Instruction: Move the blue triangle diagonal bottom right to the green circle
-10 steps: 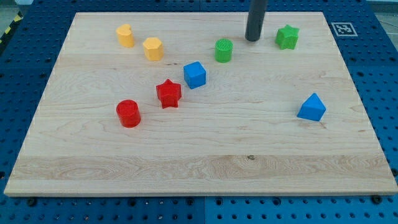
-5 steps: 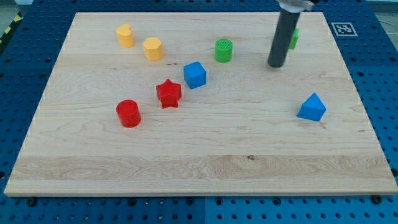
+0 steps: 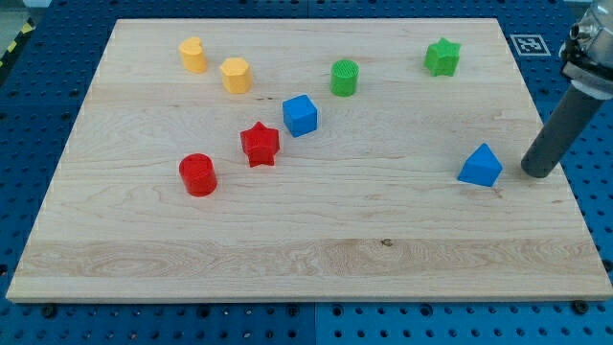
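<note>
The blue triangle [image 3: 480, 166] lies at the view's right on the wooden board [image 3: 383, 278]. The green circle [image 3: 345, 77] stands near the view's top centre, well up and left of the triangle. My tip [image 3: 538, 172] rests on the board just to the right of the blue triangle, with a small gap between them. The dark rod rises from it toward the view's upper right edge.
A green star [image 3: 442, 57] sits at the top right. A blue cube [image 3: 300, 115] and a red star [image 3: 260, 144] lie near the middle, a red cylinder [image 3: 198, 174] to their lower left. Two yellow blocks [image 3: 193, 55] [image 3: 236, 74] sit at the top left.
My tip has swept from near the green circle and star at the top down and right to beside the blue triangle. No block has moved.
</note>
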